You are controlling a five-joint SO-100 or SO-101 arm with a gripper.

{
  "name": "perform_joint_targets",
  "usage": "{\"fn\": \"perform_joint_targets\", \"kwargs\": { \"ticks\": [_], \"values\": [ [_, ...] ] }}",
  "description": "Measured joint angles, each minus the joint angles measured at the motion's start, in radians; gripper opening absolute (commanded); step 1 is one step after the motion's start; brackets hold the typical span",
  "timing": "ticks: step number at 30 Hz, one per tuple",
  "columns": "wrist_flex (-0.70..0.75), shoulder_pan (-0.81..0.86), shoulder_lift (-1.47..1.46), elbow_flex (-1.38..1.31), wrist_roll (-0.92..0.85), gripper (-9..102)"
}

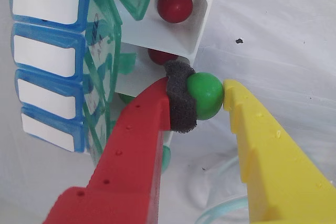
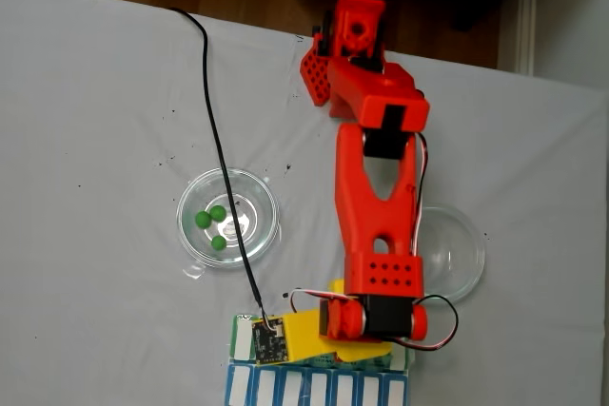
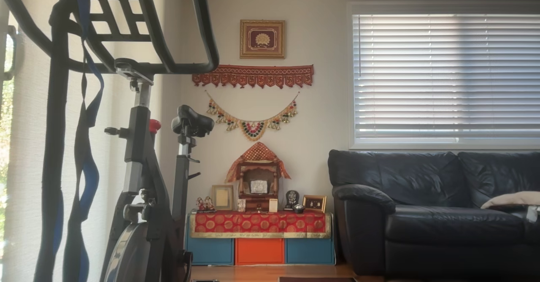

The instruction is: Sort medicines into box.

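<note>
Wrist view: the tool (image 1: 210, 97) is clamped on a green ball (image 1: 206, 96), grey foam pad (image 1: 181, 100) on the red finger (image 1: 139, 145) one side, yellow finger (image 1: 268, 145) touching the other. The ball sits just off the box (image 1: 105, 51), next to its open white compartments. A red ball (image 1: 175, 5) sits in one compartment, another red ball (image 1: 160, 55) in the next one down. Green lids (image 1: 102, 66) stand open, and the blue row with white labels (image 1: 46, 3) runs down the left. Curved rim of a dish (image 1: 223, 211) shows at the bottom.

Fixed view: red arm (image 2: 379, 206) reaches down the white surface (image 2: 95, 121) to the box (image 2: 314, 382) at the bottom edge. Can't make out the red finger here, just the yellow one. Left dish (image 2: 227, 218) has three green balls (image 2: 218, 213) in it; right dish (image 2: 457, 252) is partly under the arm. A black cable (image 2: 217, 140) crosses the left dish.

Other view: just a room, exercise bike (image 3: 143, 155), black sofa (image 3: 434, 206), window blinds (image 3: 443, 75).
</note>
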Motion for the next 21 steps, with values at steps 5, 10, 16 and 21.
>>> {"fn": "perform_joint_targets", "kwargs": {
  "ticks": [5, 10, 16, 21],
  "values": [
    [0.0, -0.002, -0.055, -0.074, 0.021, 1],
    [0.0, -0.002, -0.066, -0.098, 0.057, 2],
    [0.0, -0.002, -0.066, -0.106, 0.101, 3],
    [-0.009, -0.003, -0.066, -0.12, 0.137, 9]
  ]
}}
